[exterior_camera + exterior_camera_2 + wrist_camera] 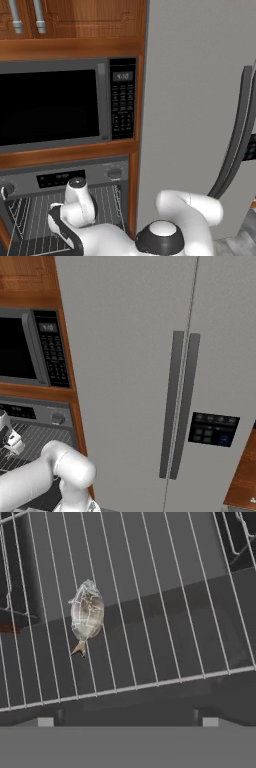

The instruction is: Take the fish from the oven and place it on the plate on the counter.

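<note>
- Fish lying flat on the wire rack inside the open oven, tail toward the rack's front edge, head pointing deeper in.
- Gripper hovering above the rack, jaws spread wide, nothing between them; both pale grey tips just peeking up at the bottom of the hand view.
- Fish ahead of the gap between the tips, left of its middle, well apart from both — not lined up yet.
- Small and thin, probably very light; pale, glossy-looking skin, so likely slippery.
- Rounded body, narrow tail: best hold judged to be across the widest part of the body, not the tail.
- Lying low on thin wires — fingers probably need to come right down to the rack without snagging a bar.
- Looks stiff enough to lift in one piece, though hard to say for sure.
- Writing: microwave display above its keypad showing pale digits, 4:10.
- Oven display likewise lit but unreadable.
- Fridge panel with small buttons, no legible label; no brand name anywhere.
</note>
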